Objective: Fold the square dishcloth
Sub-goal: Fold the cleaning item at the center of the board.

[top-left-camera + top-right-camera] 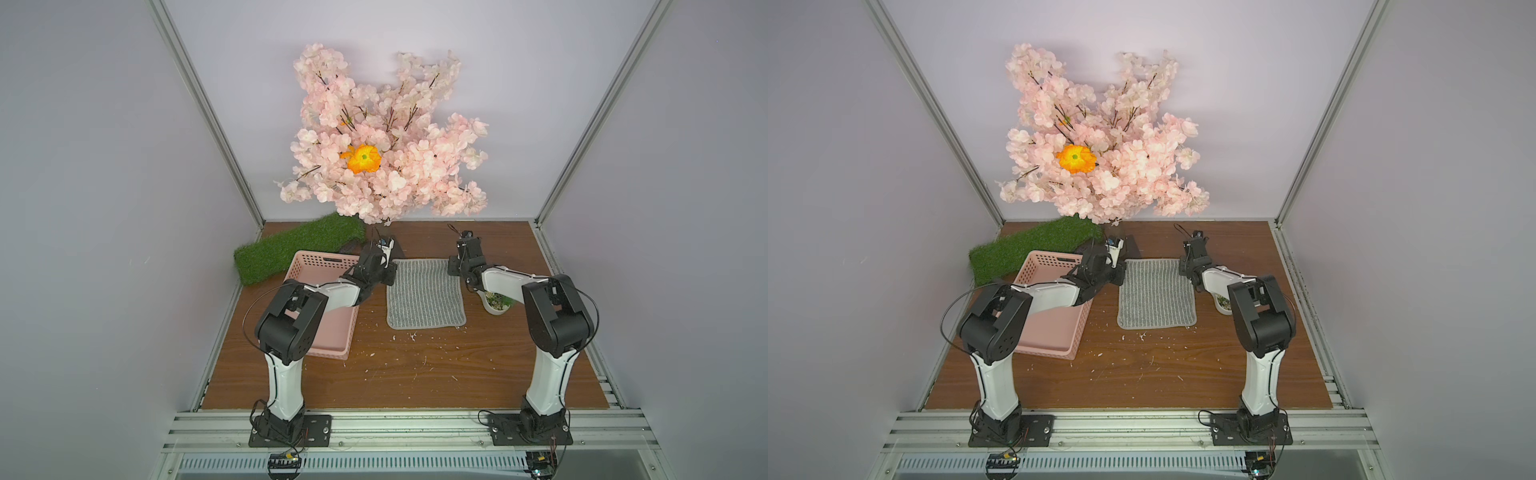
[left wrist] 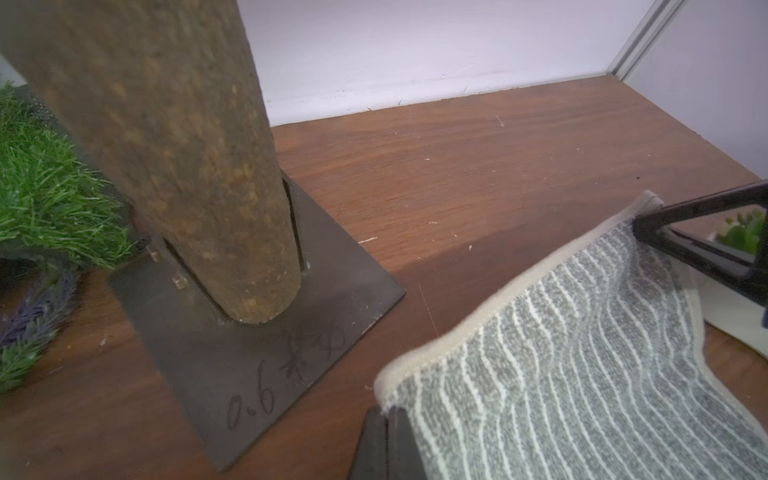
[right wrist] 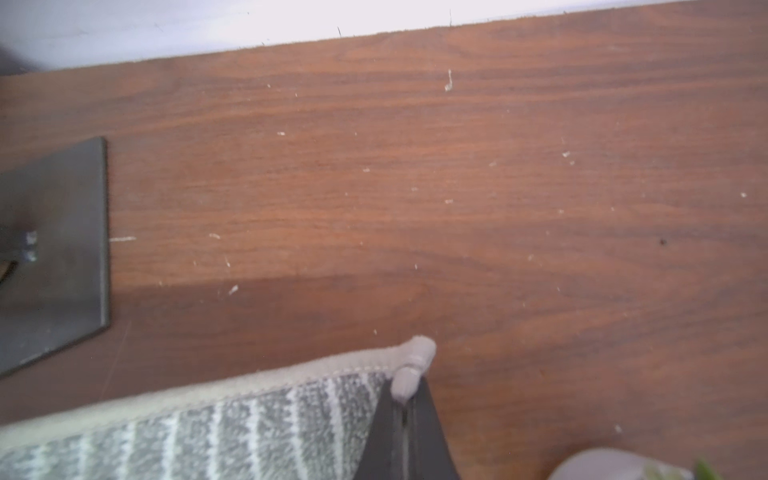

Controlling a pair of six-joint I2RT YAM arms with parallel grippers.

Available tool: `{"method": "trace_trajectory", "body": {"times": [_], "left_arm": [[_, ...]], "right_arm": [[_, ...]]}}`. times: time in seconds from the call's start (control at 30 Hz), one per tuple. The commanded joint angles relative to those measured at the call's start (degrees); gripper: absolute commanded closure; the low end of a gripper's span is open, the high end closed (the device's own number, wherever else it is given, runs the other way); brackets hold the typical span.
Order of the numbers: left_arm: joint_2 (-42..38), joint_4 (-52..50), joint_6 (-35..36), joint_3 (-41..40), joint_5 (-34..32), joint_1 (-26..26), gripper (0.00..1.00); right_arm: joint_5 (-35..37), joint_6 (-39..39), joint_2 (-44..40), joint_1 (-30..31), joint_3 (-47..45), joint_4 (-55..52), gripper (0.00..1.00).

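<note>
Grey dishcloth (image 1: pixel 424 295) lies mid-tabletop (image 1: pixel 415 374) btwn the arms, with its stripes & slightly longer side running near-to-far. Left end effector (image 2: pixel 386 415) & right end effector (image 3: pixel 405 399) are each clamped on a far corner. Right grip catches only the hem tip, so it'll prob. slip on lifting. Uneven pull would skew the fold. Plant pot (image 1: pixel 496 306) sits close under the right arm & could get knocked.

1 square dishcloth (image 1: pixel 424 295), 1 pink basket (image 1: pixel 320 264), 1 grass mat (image 1: pixel 291 249), 1 blossom tree (image 1: pixel 386 145) & 1 sm. potted plant (image 1: pixel 496 305).
</note>
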Motion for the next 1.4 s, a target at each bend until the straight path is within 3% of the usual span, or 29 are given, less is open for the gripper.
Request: {"method": "trace_trajectory", "body": {"times": [0.0, 0.27, 0.67, 1.37], "left_arm": [[-2.6, 6.3, 1.2, -3.4, 1.7, 0.4, 1.0], [-7.2, 13.9, 1.6, -12.9, 6.2, 0.0, 1.0], [-14.7, 18.3, 3.1, -21.8, 4.9, -4.2, 1.0], [-23.8, 21.2, -5.0, -37.9, 4.7, -6.9, 1.0]], "right_arm": [[-0.6, 0.1, -3.8, -0.2, -3.5, 4.9, 0.99], [-6.1, 1.2, -8.7, -0.1, -12.2, 13.3, 0.97], [-10.2, 2.6, -16.8, 1.0, -22.3, 18.1, 0.96], [-9.2, 8.5, -25.7, 3.7, -37.8, 22.0, 0.94]]}}
